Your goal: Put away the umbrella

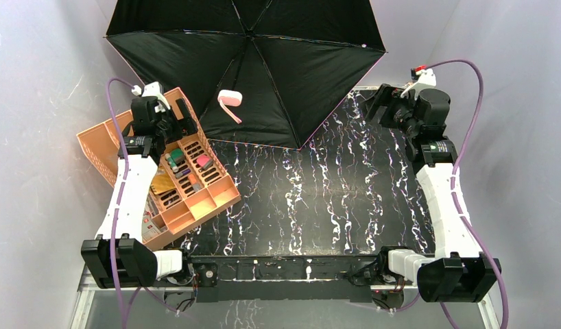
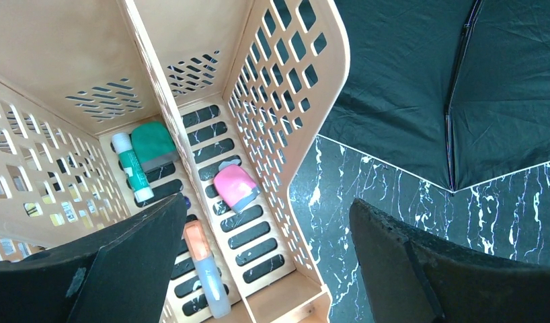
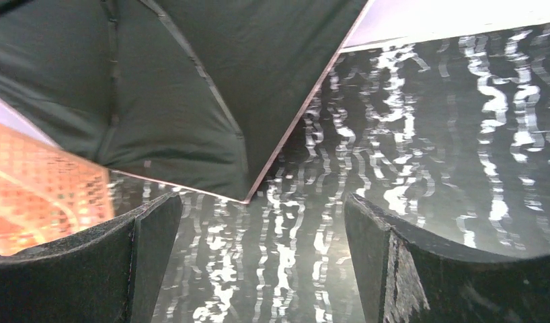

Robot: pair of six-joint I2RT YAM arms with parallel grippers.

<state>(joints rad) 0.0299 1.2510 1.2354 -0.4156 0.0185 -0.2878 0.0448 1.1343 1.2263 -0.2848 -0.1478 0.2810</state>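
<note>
Umbrella (image 1: 278, 62): fully open at the table's far side, matte black fabric facing the camera, thin pink edge, slim ribs fanning from the centre.
Handle (image 1: 230, 98): pink, rounded, with a strap.
Table (image 1: 319, 199): glossy black, white marble veins.
Basket (image 1: 99, 147): peach plastic, slotted walls, dividers, just beside the canopy's left edge.
Left gripper (image 2: 269, 205): 2 black fingers spread wide, empty, over the basket's wall.
Right gripper (image 3: 262, 202): 2 fingers wide apart, empty, near a pointed canopy corner.

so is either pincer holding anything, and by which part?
Nothing is held. The left pincer is open above the tray; the right pincer is open, just short of the umbrella edge.
</note>
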